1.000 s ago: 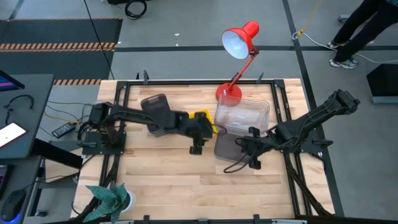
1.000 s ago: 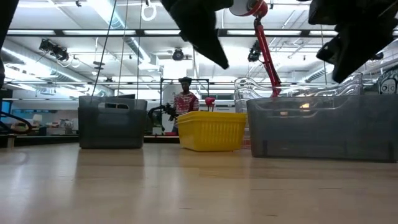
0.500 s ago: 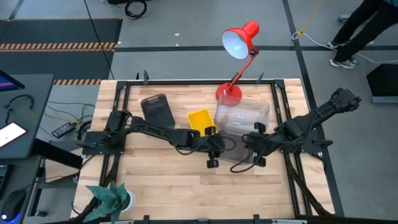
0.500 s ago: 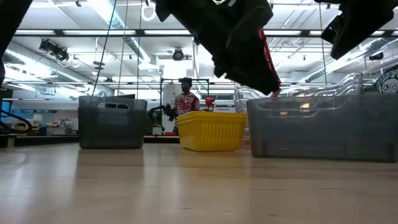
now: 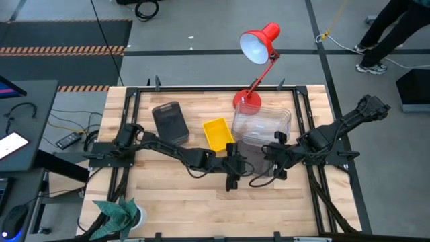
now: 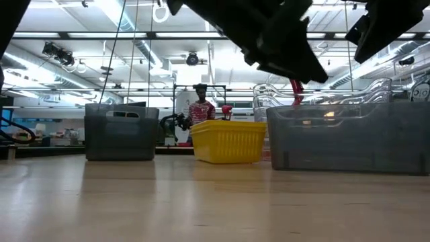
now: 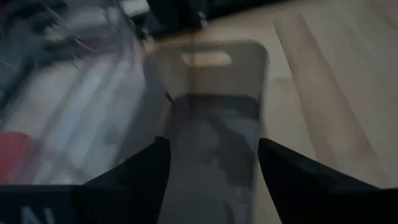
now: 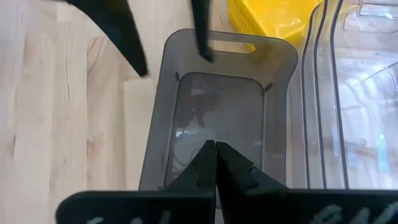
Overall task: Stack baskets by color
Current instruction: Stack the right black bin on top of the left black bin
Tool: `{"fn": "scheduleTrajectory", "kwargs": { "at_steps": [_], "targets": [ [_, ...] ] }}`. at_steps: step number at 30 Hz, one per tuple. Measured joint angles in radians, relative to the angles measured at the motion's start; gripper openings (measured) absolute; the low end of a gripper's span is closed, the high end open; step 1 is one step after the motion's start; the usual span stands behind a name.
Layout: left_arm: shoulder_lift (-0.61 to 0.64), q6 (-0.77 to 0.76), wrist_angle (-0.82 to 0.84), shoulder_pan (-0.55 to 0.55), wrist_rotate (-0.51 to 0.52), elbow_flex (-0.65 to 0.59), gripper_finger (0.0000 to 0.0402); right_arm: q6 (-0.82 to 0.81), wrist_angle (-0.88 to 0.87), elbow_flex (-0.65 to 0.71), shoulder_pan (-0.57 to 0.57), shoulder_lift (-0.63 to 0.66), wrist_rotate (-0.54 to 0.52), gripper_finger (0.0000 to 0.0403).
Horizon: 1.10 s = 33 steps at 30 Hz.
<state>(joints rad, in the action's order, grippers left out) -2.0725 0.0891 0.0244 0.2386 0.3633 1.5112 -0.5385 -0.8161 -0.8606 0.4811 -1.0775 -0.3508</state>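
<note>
A smoky grey basket (image 5: 254,156) (image 8: 217,106) rests on its base right of the table's middle. My left gripper (image 5: 233,171) (image 7: 211,146) hangs open above the basket's left end; in the low view it (image 6: 295,60) stays clear of the rim. In the right wrist view one of its fingers (image 8: 134,56) stands outside the basket's near long side and the other over the end wall. My right gripper (image 5: 274,161) (image 8: 215,146) is shut above the basket's right end. A yellow basket (image 5: 218,133), a second grey basket (image 5: 170,121) and clear baskets (image 5: 263,121) stand behind.
A red desk lamp (image 5: 259,47) stands with its base at the far edge, behind the clear baskets. A potted plant (image 5: 117,212) sits at the near left corner. Bare wood lies along the near edge. A person (image 6: 199,107) stands far off in the room.
My left gripper has gone from above the yellow basket toward the table's right and near edges and down, tipping more level, to the grey basket's left end. My right gripper has risen a little above that basket. The baskets have stayed where they were.
</note>
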Motion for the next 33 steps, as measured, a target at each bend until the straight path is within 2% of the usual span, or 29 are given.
{"fn": "scheduleTrajectory", "kwargs": {
  "at_steps": [3, 6, 9, 13, 19, 21, 23, 25, 33],
  "targets": [
    [-0.012, 0.006, -0.056, -0.004, 0.003, 0.000, 0.0248, -0.005, 0.027, 0.000, -0.004, 0.000, -0.004, 0.0005],
    [-0.023, -0.014, -0.113, -0.011, -0.058, 0.000, 0.0238, -0.023, 0.045, 0.000, -0.004, 0.000, -0.007, 0.0005],
    [-0.025, -0.026, -0.149, -0.017, -0.072, 0.000, 0.0227, -0.042, 0.037, 0.000, 0.003, 0.000, -0.014, 0.0005],
    [-0.025, -0.025, -0.164, -0.025, -0.072, 0.000, 0.0215, -0.057, -0.072, -0.039, 0.004, 0.000, 0.027, 0.0005],
    [-0.025, -0.050, -0.183, -0.040, -0.074, 0.001, 0.0203, -0.060, -0.156, -0.078, 0.004, 0.033, -0.044, 0.0005],
    [-0.025, -0.055, -0.185, -0.046, -0.116, 0.001, 0.0201, -0.056, -0.166, -0.078, 0.004, 0.051, -0.066, 0.0005],
    [-0.030, -0.050, -0.183, -0.048, -0.215, 0.001, 0.0201, -0.056, -0.166, -0.078, 0.004, 0.067, -0.089, 0.0005],
    [-0.043, -0.042, -0.187, -0.049, -0.270, 0.002, 0.0201, -0.056, -0.162, -0.074, 0.004, 0.083, -0.104, 0.0005],
    [-0.097, -0.071, -0.126, -0.075, -0.353, 0.001, 0.0198, -0.062, -0.141, -0.046, 0.018, 0.102, -0.120, 0.0005]
  ]
}}
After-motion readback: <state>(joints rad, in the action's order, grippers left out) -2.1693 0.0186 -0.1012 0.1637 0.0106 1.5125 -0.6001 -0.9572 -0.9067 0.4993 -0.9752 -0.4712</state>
